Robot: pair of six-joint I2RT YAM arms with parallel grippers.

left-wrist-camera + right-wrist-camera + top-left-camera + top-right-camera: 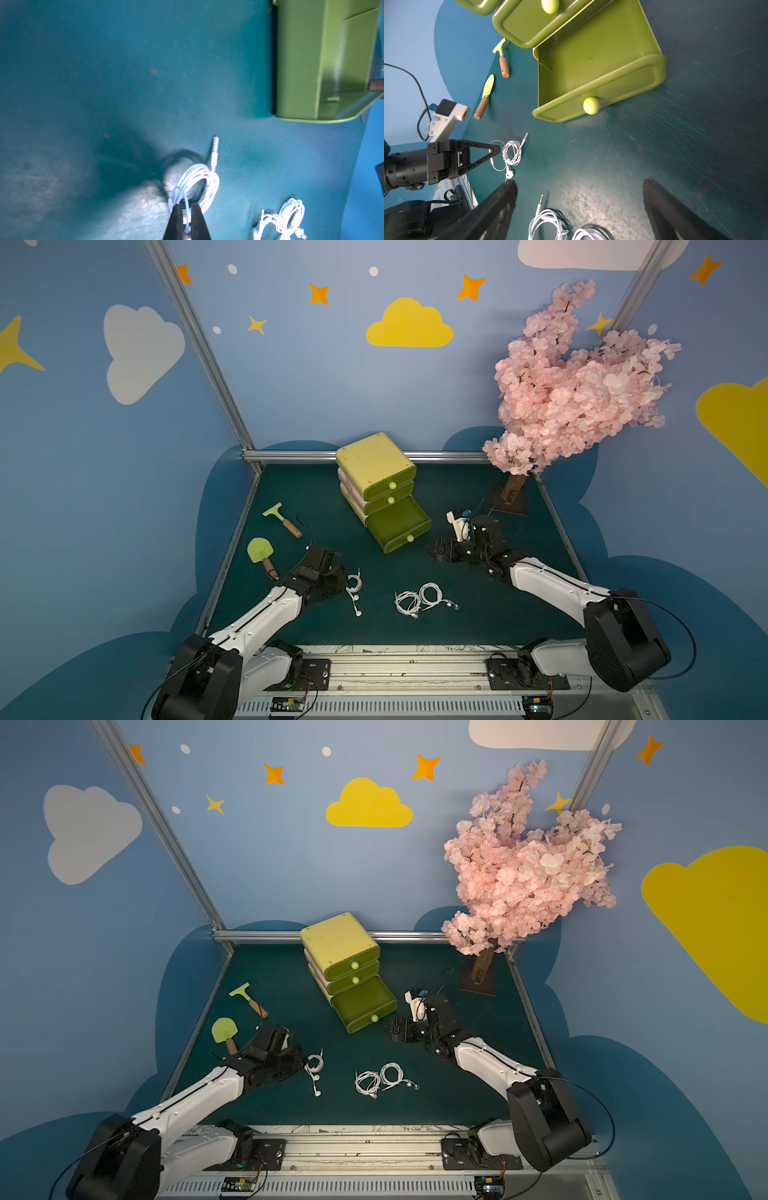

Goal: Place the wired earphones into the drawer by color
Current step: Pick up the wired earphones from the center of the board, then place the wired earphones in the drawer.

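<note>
- Starting at 9 o'clock on the bench (478, 622), a green scraper (282, 519) and a green trowel (261, 554) lie clear of the job, so leave them alone.
- Your left jaws are pinched almost fully together on a strand of one white earphone bundle (195, 182), at about 7 o'clock on the bench. I cannot tell whether its coil rests on the surface or hangs just off it.
- The step in hand, as I judge it, is the grasp on this white set, with the lift not yet made.
- Next, raise it until the dangling buds would clear the front wall, carry it toward 1 o'clock, and release over the open bottom drawer (399, 522), which looks empty. With only a strand held, the coil may unwind.
- Two other white bundles (419, 598) lie touching each other at 6 o'clock from that drawer.
- The upper two drawers (384, 489) are closed, and no red or black sets show.
- Your right jaws stand wide apart and empty at 3 o'clock of the drawer front, near that pair.
</note>
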